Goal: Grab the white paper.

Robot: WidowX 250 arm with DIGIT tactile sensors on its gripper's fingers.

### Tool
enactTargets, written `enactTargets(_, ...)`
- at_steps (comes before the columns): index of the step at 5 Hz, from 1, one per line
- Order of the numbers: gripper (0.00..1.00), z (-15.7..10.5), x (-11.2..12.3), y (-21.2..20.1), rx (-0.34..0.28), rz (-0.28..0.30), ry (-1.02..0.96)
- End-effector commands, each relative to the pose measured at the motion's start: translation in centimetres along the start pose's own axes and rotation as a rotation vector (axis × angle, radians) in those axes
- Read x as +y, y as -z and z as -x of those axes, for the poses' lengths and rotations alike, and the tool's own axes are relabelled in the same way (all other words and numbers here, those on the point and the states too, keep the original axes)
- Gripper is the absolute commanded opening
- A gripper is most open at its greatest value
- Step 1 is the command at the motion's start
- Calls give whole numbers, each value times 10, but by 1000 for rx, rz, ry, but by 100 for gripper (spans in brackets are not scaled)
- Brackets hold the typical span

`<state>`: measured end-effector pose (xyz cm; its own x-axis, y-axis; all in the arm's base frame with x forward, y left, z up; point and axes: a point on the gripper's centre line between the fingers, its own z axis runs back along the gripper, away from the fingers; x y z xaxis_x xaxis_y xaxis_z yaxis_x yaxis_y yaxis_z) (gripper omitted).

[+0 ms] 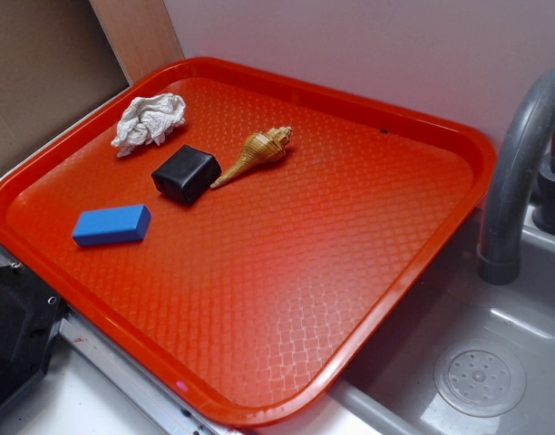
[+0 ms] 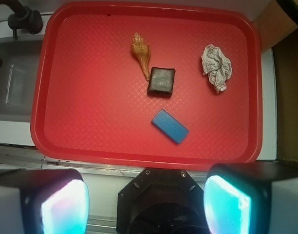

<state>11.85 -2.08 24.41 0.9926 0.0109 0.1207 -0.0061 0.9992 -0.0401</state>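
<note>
The white paper (image 1: 148,121) lies crumpled in the upper left of the exterior view, on the red tray (image 1: 368,299), near the black box (image 1: 185,174), seashell (image 1: 256,154) and blue block (image 1: 111,225), while the jaws stand wide open, holding nothing.

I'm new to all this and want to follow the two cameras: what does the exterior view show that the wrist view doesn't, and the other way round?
Only the exterior view shows the round sink drain and the curved grey faucet pipe seen close up. Only the wrist view shows the gripper, its two glowing fingers wide apart, holding nothing, hanging off the tray's near edge. Both show the red plastic tray carrying the crumpled white paper, the black box, the blue rectangular block and the tan spiral seashell.
</note>
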Motion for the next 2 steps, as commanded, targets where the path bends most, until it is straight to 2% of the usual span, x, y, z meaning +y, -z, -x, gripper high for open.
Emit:
enactTargets(1, 100, 0, 0, 0, 0, 0, 0)
enactTargets(2, 100, -24, 18, 23, -81, -41, 146)
